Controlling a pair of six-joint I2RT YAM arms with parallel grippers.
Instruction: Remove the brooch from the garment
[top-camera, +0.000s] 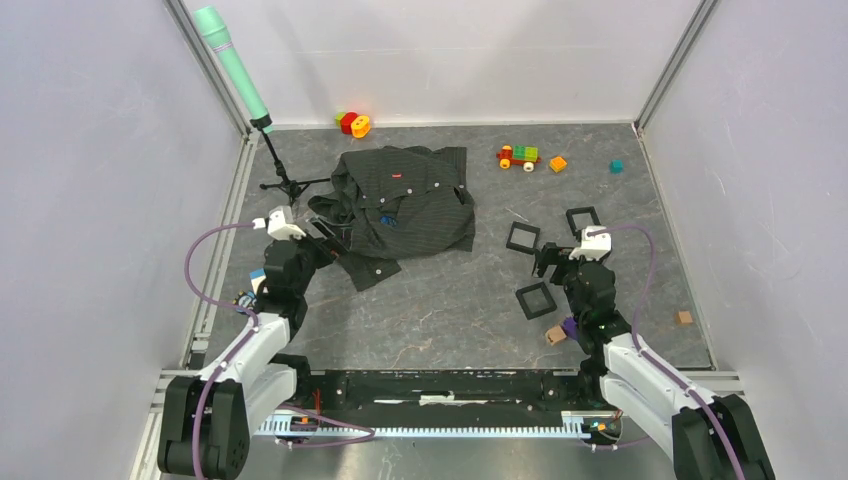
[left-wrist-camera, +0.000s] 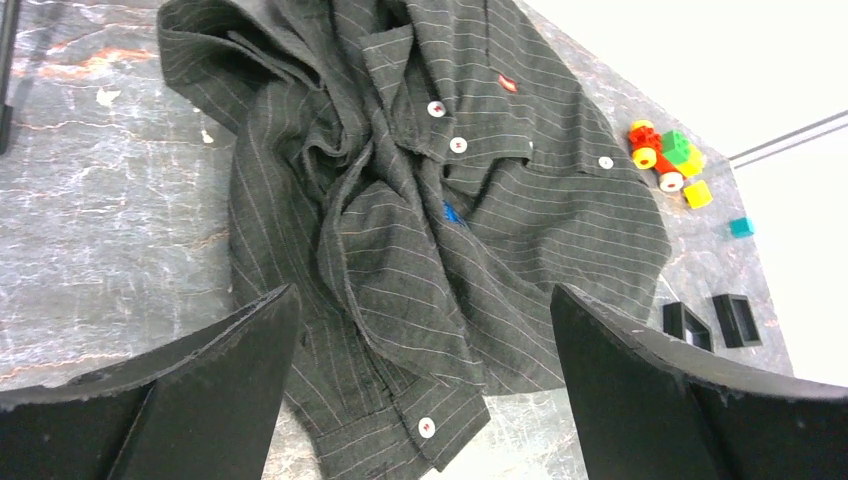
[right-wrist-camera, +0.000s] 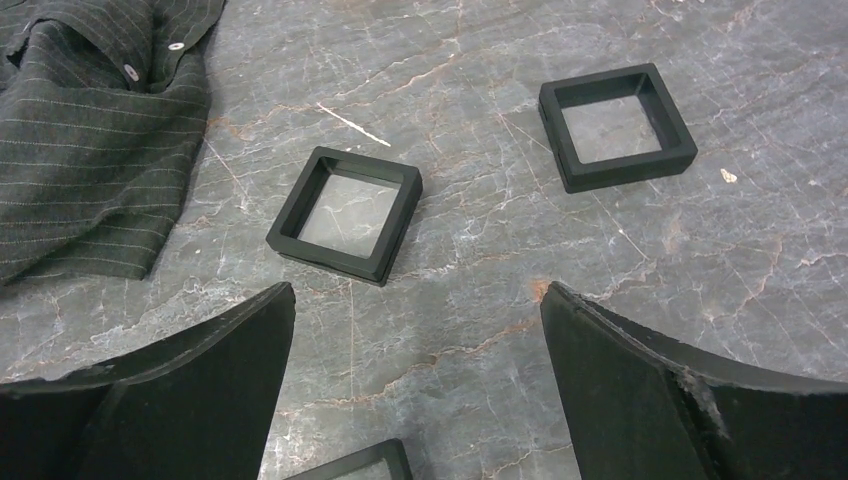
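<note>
- Garment (top-camera: 405, 200): a dark pinstriped shirt, crumpled in a heap at the upper centre-left of the top view, lying on the tabletop (top-camera: 450, 310). It is soft and limp, so expect it to lift and drag with anything fastened to it.
- Brooch (left-wrist-camera: 452, 212): a tiny blue speck near the centre of the left wrist view, half tucked in a fold below two white buttons. It looks light, small and hard. Its fastening is hidden. Take it by the exposed edge, not the cloth around it.
- Left tool (left-wrist-camera: 422, 300): fingers spread wide and empty, hovering over the shirt's lower hem, with the brooch ahead and roughly centred between them.
- Right tool (right-wrist-camera: 418, 295): spread wide and empty, over bare tabletop near a black frame (right-wrist-camera: 347, 213). The shirt's edge sits apart at the upper left of that view.
- Handling note: you will probably need one tool to pin the fabric just beside the brooch while the other pulls. Thin cloth may bunch into the grip.
</note>
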